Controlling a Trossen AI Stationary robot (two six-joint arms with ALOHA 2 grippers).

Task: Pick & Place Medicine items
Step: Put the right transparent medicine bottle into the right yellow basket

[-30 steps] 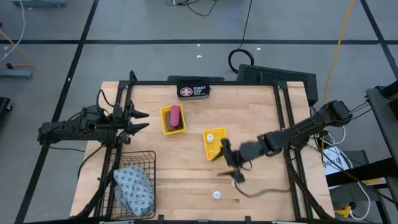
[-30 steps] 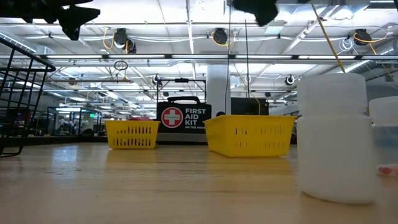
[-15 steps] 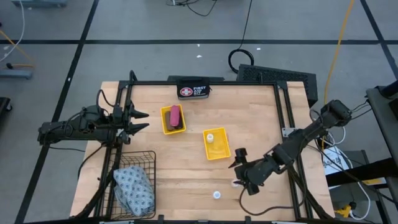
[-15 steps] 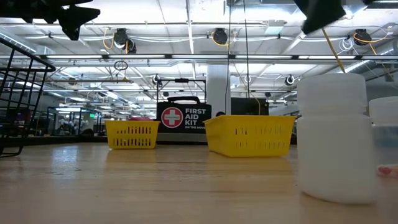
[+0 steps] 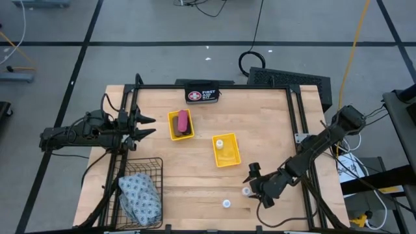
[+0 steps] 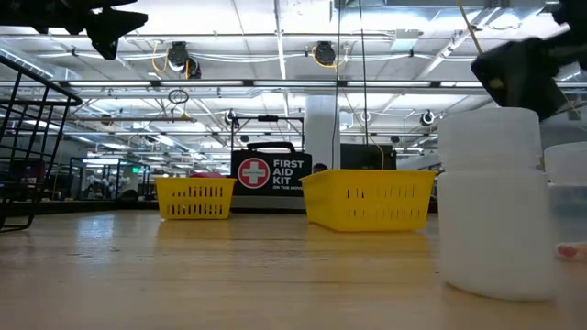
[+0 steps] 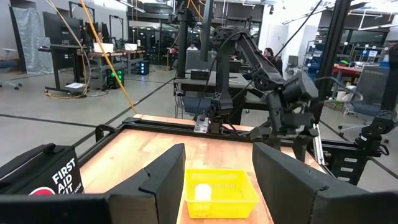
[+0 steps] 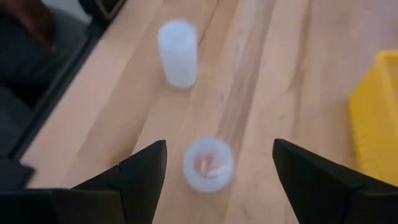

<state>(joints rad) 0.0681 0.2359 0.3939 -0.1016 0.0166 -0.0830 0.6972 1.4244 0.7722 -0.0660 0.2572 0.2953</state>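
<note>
Pouch slumps in the wire basket. Pink bar and brown oblong share one yellow tray, a white container the other. Two white containers stand on the table.

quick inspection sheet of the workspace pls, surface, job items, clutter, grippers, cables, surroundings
surface: wooden table in a black frame.
job's things: pink bar and brown oblong in the left tray; white container in the right tray; two white containers on bare wood; pouch in the wire basket.
clutter: first aid case at the far edge.
grippers: right gripper open above a white container; left gripper waiting at the left edge, nothing held.
cables: looped on the floor behind the table.
surroundings: workshop hall with benches.
</note>
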